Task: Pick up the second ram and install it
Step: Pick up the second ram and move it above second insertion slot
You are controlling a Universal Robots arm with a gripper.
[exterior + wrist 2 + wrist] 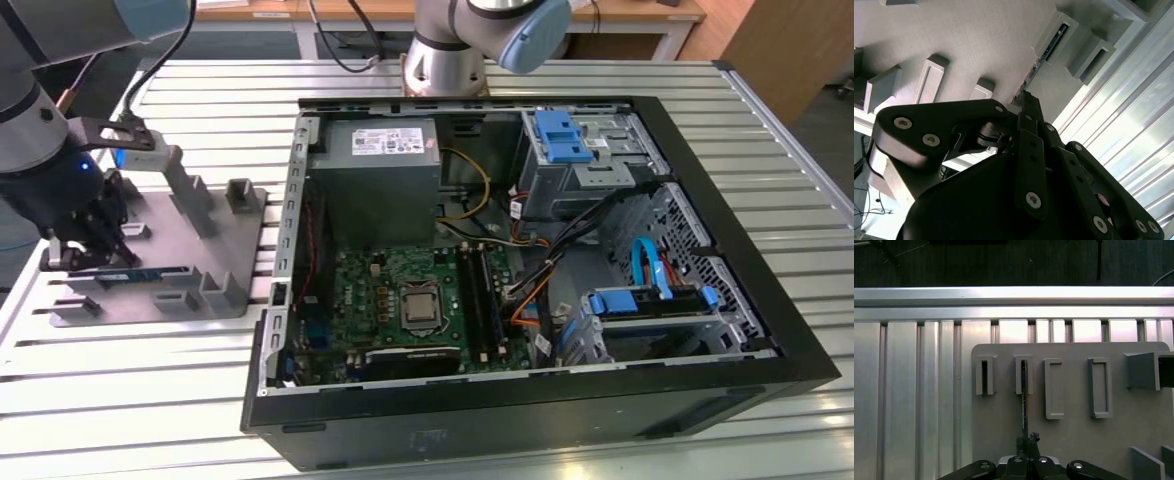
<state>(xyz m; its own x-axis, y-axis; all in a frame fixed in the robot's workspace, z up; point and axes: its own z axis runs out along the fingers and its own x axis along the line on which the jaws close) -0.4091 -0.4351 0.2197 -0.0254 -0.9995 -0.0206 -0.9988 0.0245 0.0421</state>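
The second ram [144, 272] is a thin blue stick standing on edge in a slotted grey holder [1024, 375] on the grey fixture plate [254, 235], at the exterior view's left. Both wrist views catch it edge-on, as a dark thin line [1024, 407] running from the holder slot [1056, 36] to my fingertips [1026, 100]. My gripper [96, 250] sits low over the plate with its black fingers [1032, 438] pinched together on the near end of the ram. The stick still rests in its holder.
The open computer case [747, 250] lies on the slatted metal table at the exterior view's right, with the green motherboard [400, 285] and its long black slots [477, 295] inside. Other grey holders [1054, 387] and blocks [187, 185] stand on the plate. A second robot base [447, 60] stands behind the case.
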